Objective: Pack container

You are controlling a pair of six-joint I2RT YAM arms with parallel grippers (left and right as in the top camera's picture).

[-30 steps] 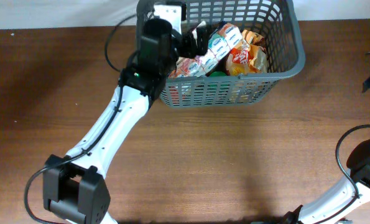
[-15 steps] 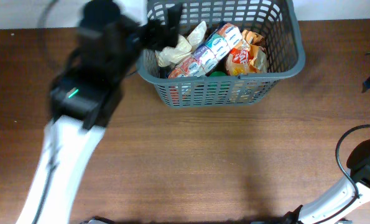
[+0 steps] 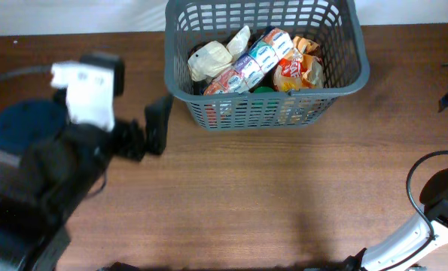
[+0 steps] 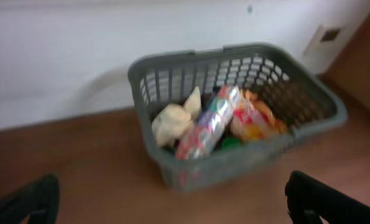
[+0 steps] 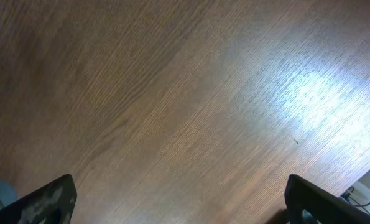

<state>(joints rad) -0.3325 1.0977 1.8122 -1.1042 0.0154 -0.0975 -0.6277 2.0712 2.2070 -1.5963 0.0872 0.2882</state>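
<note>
Your left gripper (image 4: 172, 205) stood wide open beside the grey basket (image 3: 352, 79), which held snack packets (image 3: 261, 60). Your right gripper (image 5: 178, 208) gaped above the wooden table (image 5: 172, 93).

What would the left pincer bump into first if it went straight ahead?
Probably the near wall of the grey basket, which the open left pincer faces, though depth is hard to judge.

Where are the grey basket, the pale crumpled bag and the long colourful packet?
grey basket (image 3: 246, 113), overhead view, on its front slotted wall.
pale crumpled bag (image 3: 208, 60), overhead view, on its middle.
long colourful packet (image 3: 255, 60), overhead view, on its middle.
</note>
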